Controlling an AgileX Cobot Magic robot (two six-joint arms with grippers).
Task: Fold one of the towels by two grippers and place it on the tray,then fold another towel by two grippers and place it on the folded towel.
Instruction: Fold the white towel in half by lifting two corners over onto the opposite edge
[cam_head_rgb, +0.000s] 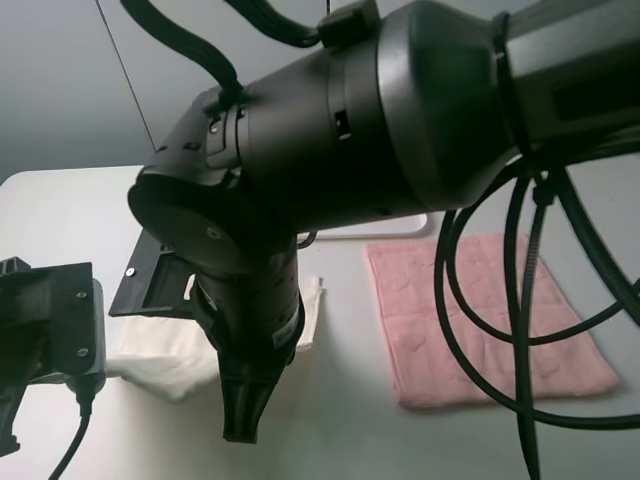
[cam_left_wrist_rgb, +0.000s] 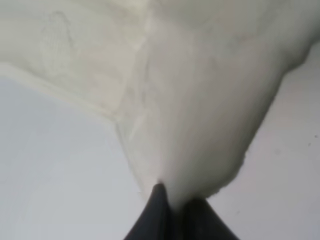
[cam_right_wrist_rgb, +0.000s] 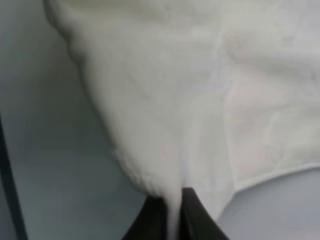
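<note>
The cream towel (cam_head_rgb: 165, 358) lies at the left of the table, partly hidden by my right arm. In the left wrist view my left gripper (cam_left_wrist_rgb: 175, 206) is shut on a pinched-up edge of the cream towel (cam_left_wrist_rgb: 200, 100). My right gripper (cam_right_wrist_rgb: 172, 204) is likewise shut on a lifted fold of the cream towel (cam_right_wrist_rgb: 165, 100). From above, the right gripper (cam_head_rgb: 243, 415) points down at the towel's front edge. The left gripper's body (cam_head_rgb: 45, 325) sits at the towel's left side, fingertips hidden. The pink towel (cam_head_rgb: 480, 320) lies flat at the right. Only a rim of the tray (cam_head_rgb: 400, 228) shows behind.
My right arm's thick black body (cam_head_rgb: 380, 110) fills the upper middle of the exterior high view, and its looping cables (cam_head_rgb: 520, 300) hang over the pink towel. The white table (cam_head_rgb: 340, 420) is bare in front.
</note>
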